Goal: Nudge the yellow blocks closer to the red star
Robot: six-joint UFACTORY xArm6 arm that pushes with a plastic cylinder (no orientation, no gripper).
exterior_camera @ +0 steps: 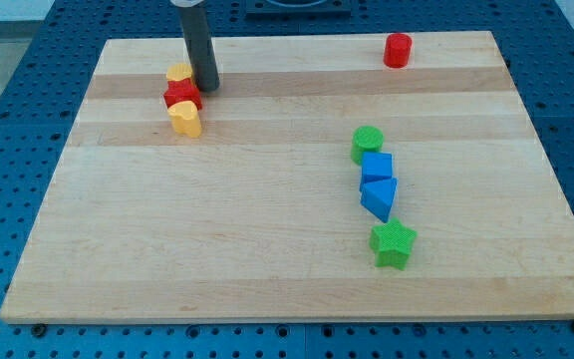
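Claw: none in view; the rod's tip (207, 88) holds nothing, touching the upper yellow block (178, 73).
Red star (181, 96): sandwiched between that block and the yellow heart (184, 119), so both already crowd it.
Tabletop (217, 239): carries all.

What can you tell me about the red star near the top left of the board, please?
The red star is a small, matte, solid-looking block lying flat on the wooden board, near the view's top left. It sits between two yellow blocks, one just above and one just below, apparently touching both. My tip stands right beside it on the view's right.
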